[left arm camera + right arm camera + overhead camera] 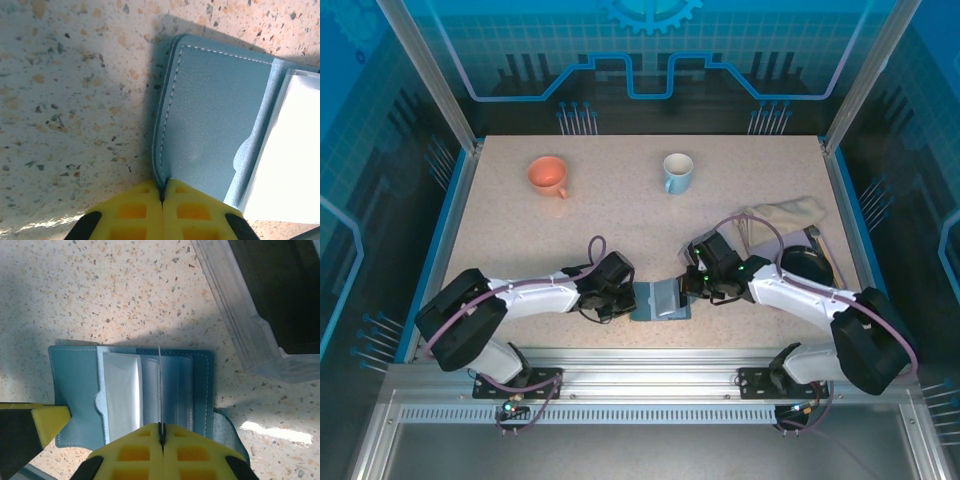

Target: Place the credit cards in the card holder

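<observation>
Teal-blue stitched folding card holder (658, 302) lies open on the speckled table (520, 240), near its front edge. Left gripper (161, 192) is pinched tight on the cover's edge, right gripper (161, 427) on a thin card. Best pin the cover flat and slide the card in gently, without tugging the stitching.

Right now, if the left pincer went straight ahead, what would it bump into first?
The card holder. The left pincer is shut on its near edge, so the blue cover lies straight ahead with no gap between them.
</observation>
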Robot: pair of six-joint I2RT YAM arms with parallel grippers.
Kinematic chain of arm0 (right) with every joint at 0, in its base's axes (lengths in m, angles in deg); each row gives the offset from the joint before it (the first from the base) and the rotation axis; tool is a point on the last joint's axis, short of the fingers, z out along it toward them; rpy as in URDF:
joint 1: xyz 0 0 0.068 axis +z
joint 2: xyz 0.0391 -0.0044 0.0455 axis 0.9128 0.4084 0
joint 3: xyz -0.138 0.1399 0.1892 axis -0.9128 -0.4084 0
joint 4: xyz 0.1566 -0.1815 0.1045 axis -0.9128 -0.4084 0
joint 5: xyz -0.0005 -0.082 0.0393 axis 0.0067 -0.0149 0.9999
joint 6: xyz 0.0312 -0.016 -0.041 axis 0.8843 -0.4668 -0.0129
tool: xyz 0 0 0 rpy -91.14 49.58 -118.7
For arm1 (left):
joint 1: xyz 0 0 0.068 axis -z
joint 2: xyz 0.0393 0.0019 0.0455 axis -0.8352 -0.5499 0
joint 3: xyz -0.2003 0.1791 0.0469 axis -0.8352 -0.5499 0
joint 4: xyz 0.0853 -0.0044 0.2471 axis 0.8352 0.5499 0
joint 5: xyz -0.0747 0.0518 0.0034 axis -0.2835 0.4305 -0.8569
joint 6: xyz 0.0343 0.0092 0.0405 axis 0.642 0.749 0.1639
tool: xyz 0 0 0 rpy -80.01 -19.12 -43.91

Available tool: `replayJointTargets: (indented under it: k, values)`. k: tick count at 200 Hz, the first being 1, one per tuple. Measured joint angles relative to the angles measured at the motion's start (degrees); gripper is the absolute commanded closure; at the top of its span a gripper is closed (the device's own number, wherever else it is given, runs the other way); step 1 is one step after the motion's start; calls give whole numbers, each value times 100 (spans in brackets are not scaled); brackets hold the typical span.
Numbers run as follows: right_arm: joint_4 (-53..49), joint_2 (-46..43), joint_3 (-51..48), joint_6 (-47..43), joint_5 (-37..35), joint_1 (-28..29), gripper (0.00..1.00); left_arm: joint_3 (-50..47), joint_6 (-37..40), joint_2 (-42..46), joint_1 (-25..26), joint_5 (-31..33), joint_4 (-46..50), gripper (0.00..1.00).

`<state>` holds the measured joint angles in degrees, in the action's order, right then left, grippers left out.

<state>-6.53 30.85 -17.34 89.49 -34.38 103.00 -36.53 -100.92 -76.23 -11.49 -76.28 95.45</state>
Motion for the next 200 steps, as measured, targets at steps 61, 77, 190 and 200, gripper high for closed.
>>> replayJointTargets:
  k: [61, 77, 190, 200]
  values:
    - [275, 109, 0, 37, 247, 15, 98, -4, 0, 0, 0, -9, -26, 98]
    - [446, 79, 0, 59, 446, 42, 98, -59, 2, -4, 0, -79, -186, 97]
    - [1447, 728, -280, 437, 750, 83, 99, -474, -2, 310, 2, -273, -785, 54]
    - [1493, 728, -308, 452, 750, 83, 99, -540, 7, 463, 0, -201, -691, 48]
